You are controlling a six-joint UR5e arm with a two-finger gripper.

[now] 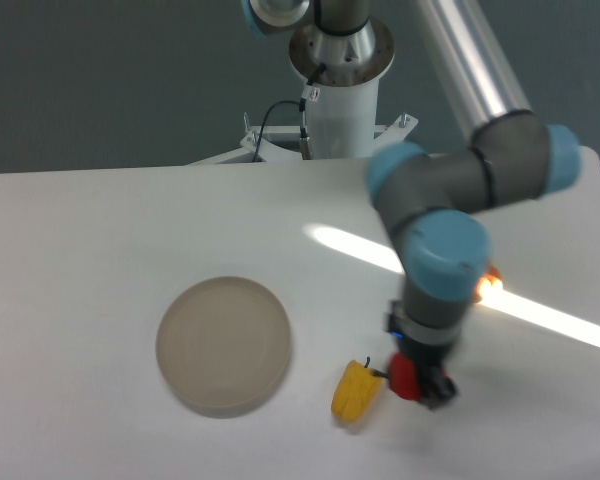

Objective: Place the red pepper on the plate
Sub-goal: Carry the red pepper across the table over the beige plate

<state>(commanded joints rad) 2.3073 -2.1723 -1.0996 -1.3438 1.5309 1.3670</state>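
Right now we see the gripper (412, 378) clamped on the red pepper (402, 376), holding it near the front of the white table (100, 230), just right of the yellow pepper (355, 391). The plate (223, 343) lies well to the left, bare, with the yellow pepper between it and the held pepper. Behind the arm's wrist a sliver of the orange pepper (490, 277) shows in a bright streak of light. We cannot see the green pepper behind the arm.
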